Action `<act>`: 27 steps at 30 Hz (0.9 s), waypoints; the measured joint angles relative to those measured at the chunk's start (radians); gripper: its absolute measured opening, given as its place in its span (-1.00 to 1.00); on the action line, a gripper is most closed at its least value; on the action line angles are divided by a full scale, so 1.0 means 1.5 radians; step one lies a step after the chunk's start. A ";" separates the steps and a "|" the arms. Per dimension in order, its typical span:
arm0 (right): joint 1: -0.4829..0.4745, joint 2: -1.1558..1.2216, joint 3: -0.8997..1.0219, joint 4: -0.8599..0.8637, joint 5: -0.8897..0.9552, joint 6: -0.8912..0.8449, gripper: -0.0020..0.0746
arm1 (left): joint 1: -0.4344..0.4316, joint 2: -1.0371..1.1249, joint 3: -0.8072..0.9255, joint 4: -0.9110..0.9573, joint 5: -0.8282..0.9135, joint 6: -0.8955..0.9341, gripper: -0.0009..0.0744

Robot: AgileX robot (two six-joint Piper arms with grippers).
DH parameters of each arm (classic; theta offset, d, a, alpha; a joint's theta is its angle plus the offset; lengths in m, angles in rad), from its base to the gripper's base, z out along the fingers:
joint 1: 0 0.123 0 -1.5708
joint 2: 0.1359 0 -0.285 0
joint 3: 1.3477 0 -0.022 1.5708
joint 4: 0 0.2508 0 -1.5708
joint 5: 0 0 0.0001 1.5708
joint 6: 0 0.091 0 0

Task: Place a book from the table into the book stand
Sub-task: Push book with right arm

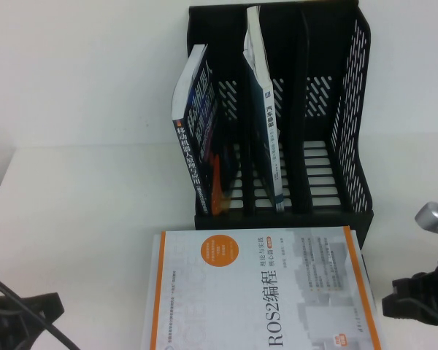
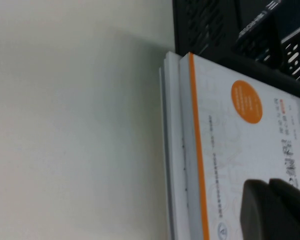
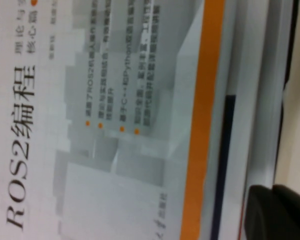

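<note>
A white book with orange stripes and "ROS2" on its cover (image 1: 263, 292) lies flat on top of a stack at the table's front, just in front of the black book stand (image 1: 354, 87). The stand has three slots: a dark blue book (image 1: 197, 124) leans in the left one, a white and blue book (image 1: 266, 124) stands in the middle one, and the right one holds nothing. My left gripper (image 1: 55, 306) is shut and empty at the front left, left of the stack. My right gripper (image 1: 390, 302) is shut and empty, right of the stack.
The left wrist view shows the ROS2 book (image 2: 240, 150), the stand (image 2: 215, 25) and the left gripper (image 2: 270, 200). The right wrist view shows the ROS2 book's cover (image 3: 115, 125), the book edges below it (image 3: 255, 100) and the right gripper (image 3: 272, 200). White table (image 1: 80, 219) lies left of the stack.
</note>
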 joint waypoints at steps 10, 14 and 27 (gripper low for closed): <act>0.003 0.049 -0.022 0.095 0.005 -0.074 -0.95 | 0.000 0.003 0.000 -0.026 -0.008 0.018 -0.98; 0.004 0.062 -0.027 0.101 0.005 -0.079 -0.95 | 0.000 0.003 0.000 -0.026 -0.014 0.019 -0.98; 0.004 0.079 -0.030 0.176 0.011 -0.126 -0.95 | 0.000 0.003 0.000 -0.026 -0.061 0.033 -0.98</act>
